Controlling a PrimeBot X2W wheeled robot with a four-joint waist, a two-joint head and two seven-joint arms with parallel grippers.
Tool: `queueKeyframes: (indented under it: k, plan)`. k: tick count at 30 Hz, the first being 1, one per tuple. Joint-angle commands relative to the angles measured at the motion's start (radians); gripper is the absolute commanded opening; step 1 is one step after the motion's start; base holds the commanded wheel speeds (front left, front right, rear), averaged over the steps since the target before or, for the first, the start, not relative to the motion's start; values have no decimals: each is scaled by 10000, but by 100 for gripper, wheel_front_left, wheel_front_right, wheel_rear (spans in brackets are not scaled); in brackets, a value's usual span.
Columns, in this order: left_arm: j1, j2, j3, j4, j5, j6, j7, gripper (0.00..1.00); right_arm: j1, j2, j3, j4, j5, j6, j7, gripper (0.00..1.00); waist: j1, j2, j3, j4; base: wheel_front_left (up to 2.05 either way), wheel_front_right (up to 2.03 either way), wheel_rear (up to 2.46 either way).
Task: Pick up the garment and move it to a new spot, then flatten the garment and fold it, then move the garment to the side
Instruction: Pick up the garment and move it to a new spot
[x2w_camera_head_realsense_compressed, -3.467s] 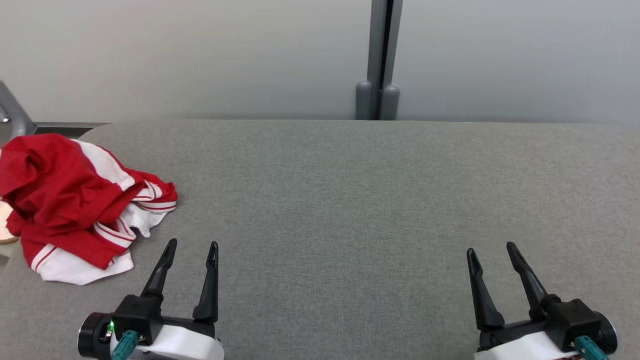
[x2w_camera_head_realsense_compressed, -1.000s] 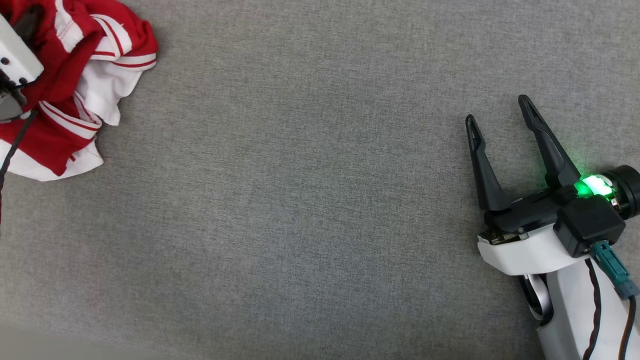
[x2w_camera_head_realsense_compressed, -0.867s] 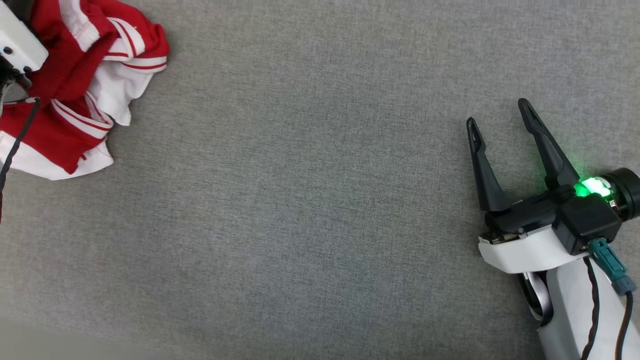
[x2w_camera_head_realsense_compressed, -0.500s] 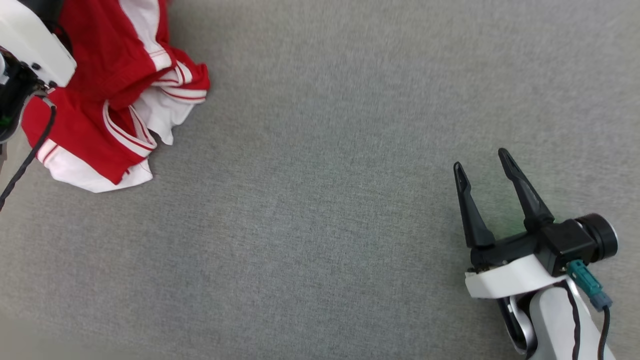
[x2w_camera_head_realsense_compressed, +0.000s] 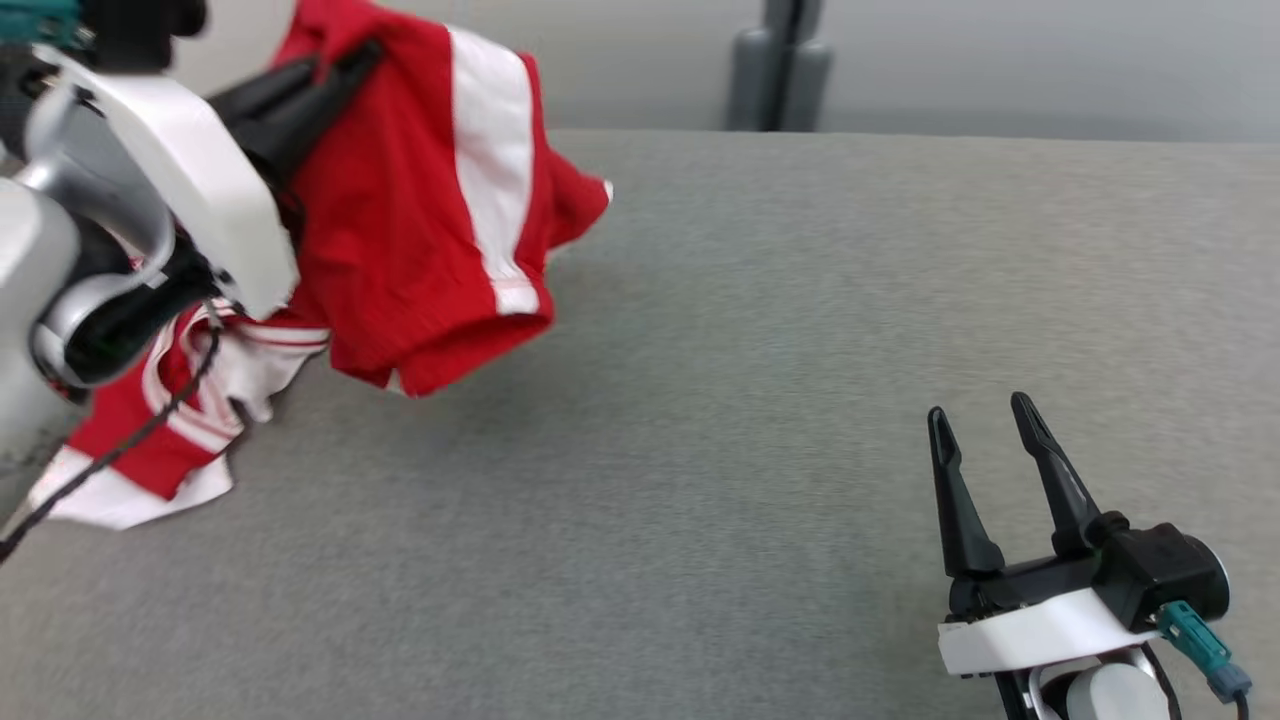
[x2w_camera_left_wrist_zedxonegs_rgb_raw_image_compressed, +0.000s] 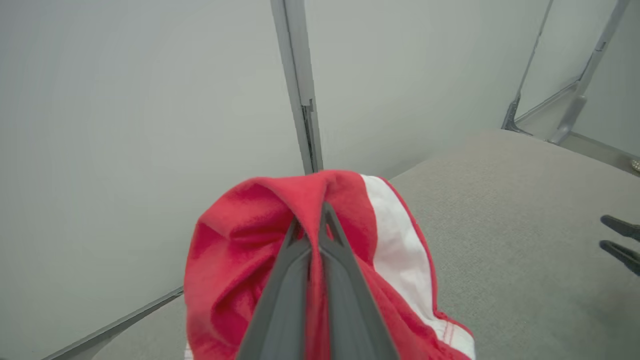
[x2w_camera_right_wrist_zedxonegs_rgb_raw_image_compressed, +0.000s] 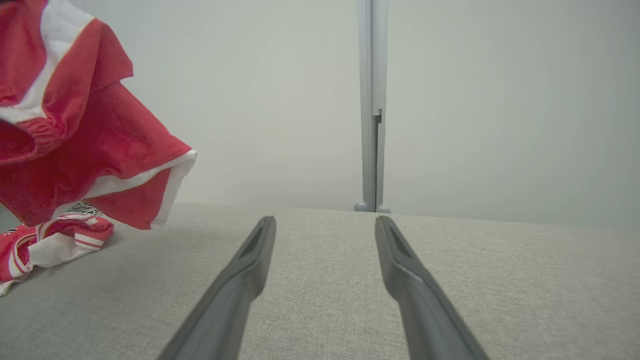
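The garment (x2w_camera_head_realsense_compressed: 420, 230) is red cloth with white bands and stripes. My left gripper (x2w_camera_head_realsense_compressed: 345, 60) is shut on a fold near its top and holds it up at the upper left, above the grey table (x2w_camera_head_realsense_compressed: 760, 330). Its lower part (x2w_camera_head_realsense_compressed: 150, 440) hangs clear of the table. In the left wrist view the two fingers (x2w_camera_left_wrist_zedxonegs_rgb_raw_image_compressed: 295, 280) meet tightly on the garment (x2w_camera_left_wrist_zedxonegs_rgb_raw_image_compressed: 235, 270). My right gripper (x2w_camera_head_realsense_compressed: 985, 430) stands open low at the right, nothing between its fingers, well away from the cloth. From the right wrist, the garment (x2w_camera_right_wrist_zedxonegs_rgb_raw_image_compressed: 75, 130) hangs at the far left beyond the spread fingers (x2w_camera_right_wrist_zedxonegs_rgb_raw_image_compressed: 240, 280).
A pale wall with a grey upright post (x2w_camera_head_realsense_compressed: 780, 65) runs behind the table's far edge. A metal frame (x2w_camera_left_wrist_zedxonegs_rgb_raw_image_compressed: 560, 110) shows past the table's corner in the left wrist view. Bare grey cloth stretches between the two grippers.
My left gripper has shut on the garment and lifted it off the table, so the cloth now hangs bunched from the fingers. The head camera has tilted up, bringing the wall into view.
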Motion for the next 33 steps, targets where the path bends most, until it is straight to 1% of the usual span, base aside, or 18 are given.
queueKeyframes:
  k: [1, 3, 8, 10, 11, 14, 18, 21, 23, 24, 25, 26, 29, 30, 33]
  plan:
    - [-114, 44, -167, -138, -82, -7, 16, 0, 155, -11, 44, -72, 119, -1, -4, 100, 0, 0, -667, -1006, 0, 0, 0]
    - [-140, 8, -585, -385, -42, -7, 49, 0, 276, -7, 58, -151, 295, -1, -4, 100, 0, 0, -750, -1508, 0, 0, 0]
    - [-143, -311, -1570, -712, 28, -7, 3, 0, 401, -11, 29, -295, 531, -1, -4, 100, 0, 0, -652, -2758, 0, 0, 0]
    - [-181, -439, -1922, -689, -29, -7, -4, 0, 369, -7, 41, -370, 599, -1, -4, 100, 0, 0, -489, -3289, 0, 0, 0]
    - [-264, -603, -2273, -675, -70, -7, -68, 0, 283, -7, 33, -446, 697, -1, -4, 100, 0, 0, -265, -3806, 0, 0, 0]
    - [-429, -817, -2769, -600, 171, -7, -55, 0, 184, -5, 71, -531, 879, -1, -4, 100, 0, 0, 109, -4491, 0, 0, 0]
    - [-409, -1245, -3107, -314, 509, -7, 79, 0, 107, -3, 133, -634, 1138, -1, -4, 100, 0, 0, 642, -5142, 0, 0, 0]
    - [-78, -1755, -3202, 130, 937, -7, 141, 0, 125, -1, 236, -733, 1287, -1, -4, 100, 0, 0, 963, -5366, 0, 0, 0]
    - [205, -2097, -3210, 596, 1518, -7, 267, 0, 69, -2, 351, -742, 1359, -1, -4, 100, 0, 0, 1148, -5417, 0, 0, 0]
    - [312, -2283, -3208, 875, 1726, -7, 168, 4, 35, -4, 395, -733, 1367, -1, -4, 100, 0, 0, 1212, -5410, 0, 0, 0]
    - [386, -2484, -3189, 1197, 1978, -7, -33, 56, 0, -5, 434, -730, 1380, -1, -4, 100, 0, 0, 1265, -5381, 0, 0, 0]
    - [443, -2696, -3186, 1524, 2125, -7, -327, 100, -27, -5, 436, -736, 1376, -1, -4, 100, 0, 0, 1304, -5316, 0, 0, 0]
    - [749, -3289, -3202, 2445, 2591, -7, -1253, 100, -125, -7, 383, -772, 1242, -1, -4, 100, 0, 0, 1318, -4956, 0, 0, 0]
    - [819, -3550, -3203, 2689, 2629, -7, -1624, 100, -126, -10, 286, -772, 1175, -1, -4, 100, 0, 0, 1282, -4729, 0, 0, 0]
    - [1045, -4047, -3080, 3284, 2718, 17, -2788, 100, -90, -13, 150, -696, 889, -1, -4, 100, 0, 0, 1072, -4003, 0, 0, 0]
